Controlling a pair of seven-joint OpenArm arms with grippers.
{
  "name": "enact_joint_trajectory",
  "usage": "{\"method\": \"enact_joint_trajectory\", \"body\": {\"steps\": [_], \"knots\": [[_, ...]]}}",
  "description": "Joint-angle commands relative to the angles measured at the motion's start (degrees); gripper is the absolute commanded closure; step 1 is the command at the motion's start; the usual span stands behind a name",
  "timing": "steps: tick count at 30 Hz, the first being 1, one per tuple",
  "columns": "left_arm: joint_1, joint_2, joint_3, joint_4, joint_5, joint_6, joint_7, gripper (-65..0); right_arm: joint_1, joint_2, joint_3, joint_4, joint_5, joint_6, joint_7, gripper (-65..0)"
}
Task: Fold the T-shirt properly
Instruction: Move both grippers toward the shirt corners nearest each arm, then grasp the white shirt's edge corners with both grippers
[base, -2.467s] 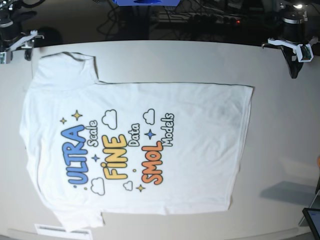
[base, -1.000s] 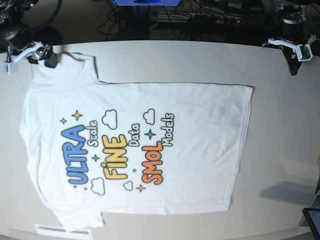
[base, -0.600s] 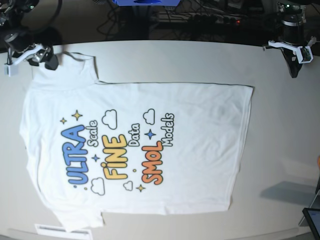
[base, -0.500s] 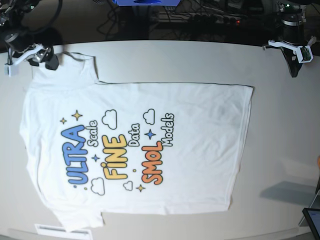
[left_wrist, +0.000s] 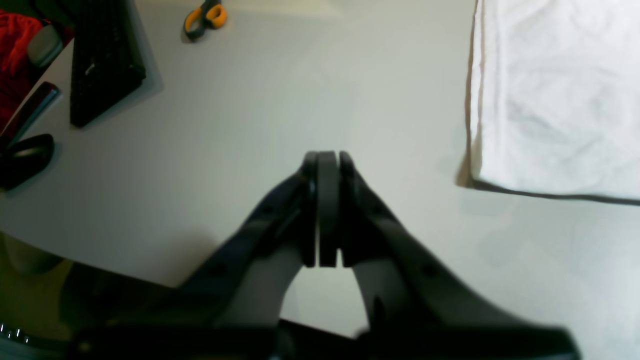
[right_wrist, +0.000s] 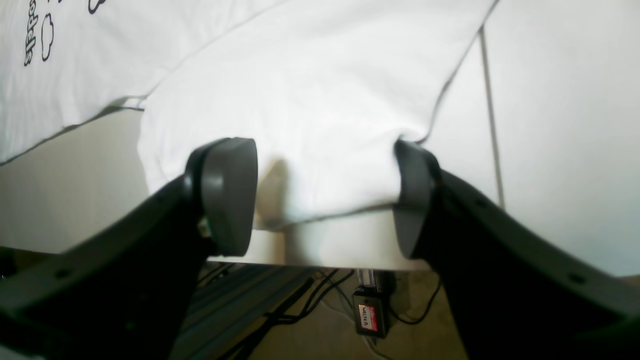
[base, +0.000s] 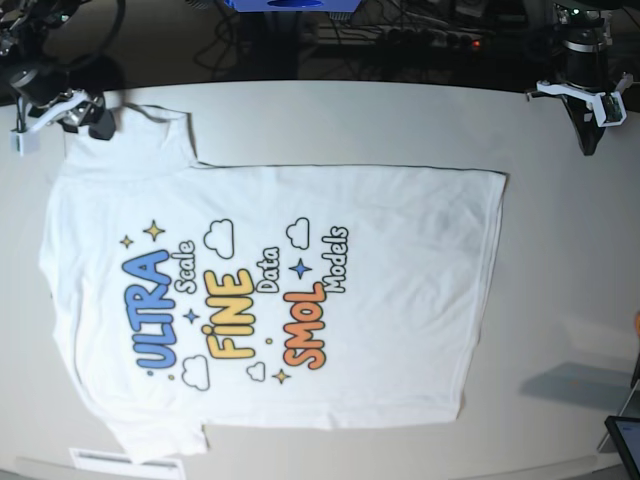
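- Your T-shirt (base: 300, 290) is white, printed with blue "ULTRA", yellow "FINE" and orange "SMOL", smaller black-outlined white words between them, white clouds outlined in black, and yellow and blue stars.
- Your tabletop (base: 560, 260) is a plain pale grey-beige.
- Your left tool (left_wrist: 322, 210) is black with dark grey pads; its mount in the base view is white.
- Your right tool (right_wrist: 320, 200) is black, its pads (right_wrist: 230, 190) dark grey.
- You have scissors (left_wrist: 205, 17) with orange and dark handles, a black keyboard (left_wrist: 102, 55), and something red at the left wrist view's corner.
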Motion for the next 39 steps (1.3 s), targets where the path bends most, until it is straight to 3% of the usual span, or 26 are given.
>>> {"method": "enact_joint_trajectory", "body": {"steps": [1, 5, 14, 18, 21, 23, 25, 29, 34, 39], "knots": [[0.5, -0.6, -0.6, 0.8, -0.1, 0.4, -1.3, 0.0, 0.2, 0.5, 0.1, 0.7, 1.1, 0.1, -0.3, -37.9], [0.5, -0.6, -0.6, 0.8, -0.1, 0.4, -1.3, 0.0, 0.5, 0.5, 0.1, 0.7, 1.1, 0.1, -0.7, -33.5], [0.4, -0.6, -0.6, 0.8, -0.4, 0.4, -1.0, -0.5, 0.6, 0.5, 0.1, 0.7, 1.1, 0.1, -0.7, -0.4], [0.3, -0.6, -0.2, 0.8, -0.9, 0.4, -0.9, -4.2, 0.6, 0.5, 0.1, 0.7, 1.1, 0.1, -0.7, -0.3], [0.3, -0.6, -0.1, 0.9, -5.9, 0.4, 0.2, -18.8, 0.6, 0.5, 0.1, 0.7, 1.1, 0.1, -0.7, -0.3], [-0.1, -1.1, -0.5, 1.0, -11.0, 0.4, 3.8, -29.9, 0.6, 0.5, 0.1, 0.7, 1.1, 0.1, -0.7, -0.3], [-2.1, -1.8, -0.5, 0.8, -15.8, 0.4, 7.8, -36.6, 0.6, 0.5, 0.1, 0.7, 1.1, 0.1, -0.7, -0.3], [-5.4, -1.9, -0.1, 0.5, -21.5, 0.1, 16.8, -38.0, 0.4, 0.5, 0.1, 0.7, 1.1, 0.1, -0.8, -0.3], [-11.4, -1.3, -0.1, -0.1, -26.0, -7.4, 29.2, -38.0, 0.3, 0.6, 0.1, 0.7, 1.1, 0.1, -0.8, -0.3], [-16.4, 2.2, -1.5, -3.6, -26.1, -7.4, 36.3, -37.8, 0.2, 0.7, 0.1, 0.7, 1.1, 0.1, -0.8, -0.3]]}}
